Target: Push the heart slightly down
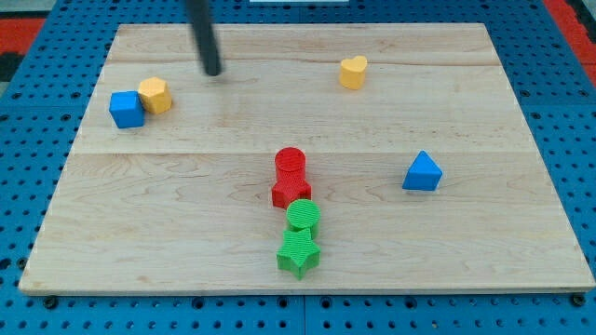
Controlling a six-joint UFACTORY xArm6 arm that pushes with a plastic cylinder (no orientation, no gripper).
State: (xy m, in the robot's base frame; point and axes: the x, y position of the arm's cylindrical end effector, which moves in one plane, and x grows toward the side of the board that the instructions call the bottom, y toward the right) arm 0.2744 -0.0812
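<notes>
A yellow heart (353, 72) lies near the view's top, right of centre, on the wooden board (186, 223). My tip (214, 71) rests on the board at the upper left, well to the left of the heart and apart from it. The nearest blocks to my tip are a yellow hexagon (155, 95) and a blue cube (127, 109), touching each other, down and to the left of it.
A red cylinder (291, 162) and a red star (291, 189) sit together at the centre, with a green cylinder (303, 216) and a green star (299, 251) just below them. A blue triangle (423, 173) lies at the right.
</notes>
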